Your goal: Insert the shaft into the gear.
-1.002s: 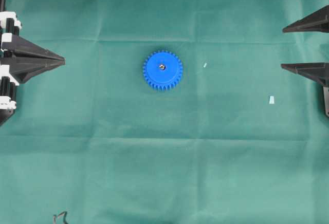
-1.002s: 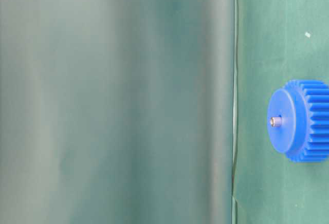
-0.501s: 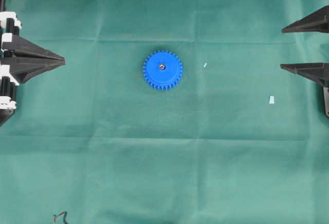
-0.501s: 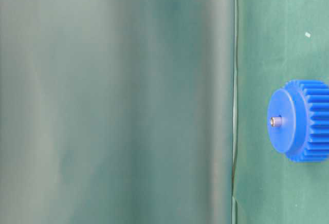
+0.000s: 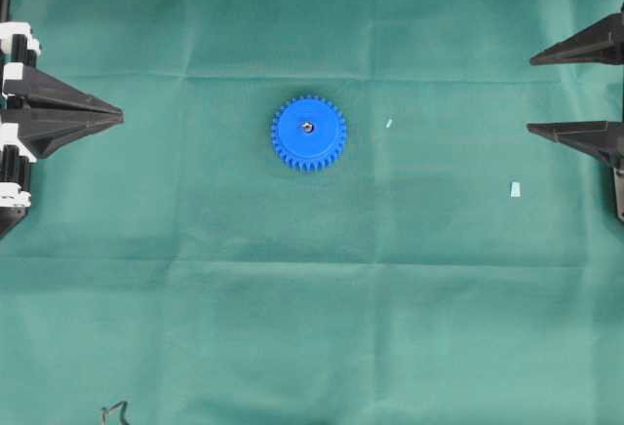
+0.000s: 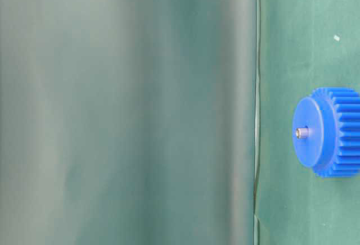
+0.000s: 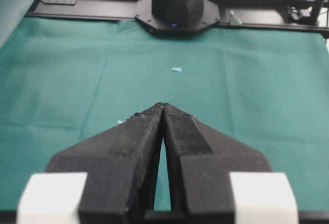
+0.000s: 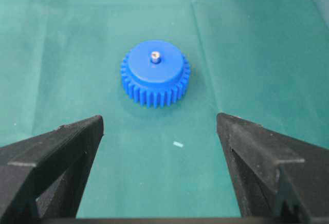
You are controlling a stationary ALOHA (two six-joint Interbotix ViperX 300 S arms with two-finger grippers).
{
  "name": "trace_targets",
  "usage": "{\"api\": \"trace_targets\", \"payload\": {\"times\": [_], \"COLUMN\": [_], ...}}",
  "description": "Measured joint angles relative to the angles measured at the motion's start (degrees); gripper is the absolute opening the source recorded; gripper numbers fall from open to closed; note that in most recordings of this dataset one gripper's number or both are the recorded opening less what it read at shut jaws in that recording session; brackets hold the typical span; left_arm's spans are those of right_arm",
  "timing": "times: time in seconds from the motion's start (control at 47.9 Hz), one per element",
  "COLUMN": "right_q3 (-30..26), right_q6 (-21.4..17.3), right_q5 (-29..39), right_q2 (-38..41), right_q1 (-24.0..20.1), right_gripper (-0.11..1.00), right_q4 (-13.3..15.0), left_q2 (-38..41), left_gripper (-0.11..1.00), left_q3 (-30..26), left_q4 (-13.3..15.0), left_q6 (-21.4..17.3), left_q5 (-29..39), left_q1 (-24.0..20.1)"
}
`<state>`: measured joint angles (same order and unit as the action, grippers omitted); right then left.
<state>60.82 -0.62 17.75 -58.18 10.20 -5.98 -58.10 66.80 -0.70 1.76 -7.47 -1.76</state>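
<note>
Centrally on the green-clothed bench point(image 5: 292, 328), the blue gear point(image 5: 308, 134) is lying flat, with the silvery shaft point(image 5: 307, 127) standing upright in its centre hole and poking a little above the hub. Both end effectors are sitting well apart from it at opposite edges of the overhead view. The left end effector point(image 5: 119, 111) is pinching its jaws together on nothing, while the right end effector point(image 5: 531, 92) is holding its jaws wide apart and empty. A tiny pale speck point(image 5: 388, 123) and a small whitish chip point(image 5: 514, 189) are lying between the gear and the right end effector.
</note>
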Motion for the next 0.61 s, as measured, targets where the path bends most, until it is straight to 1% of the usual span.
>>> {"api": "trace_targets", "payload": {"times": [0.606], "right_q3": [0.0], "right_q6": [0.0], "right_q5": [-1.14], "right_q2": [0.0], "right_q1": [0.09], "right_gripper": [0.94], "right_q4": [0.0], "left_q2": [0.0], "left_gripper": [0.0], "left_q3": [0.09], "left_q4": [0.0], "left_q6": [0.0], "left_q5": [0.0], "left_q1": [0.0]}}
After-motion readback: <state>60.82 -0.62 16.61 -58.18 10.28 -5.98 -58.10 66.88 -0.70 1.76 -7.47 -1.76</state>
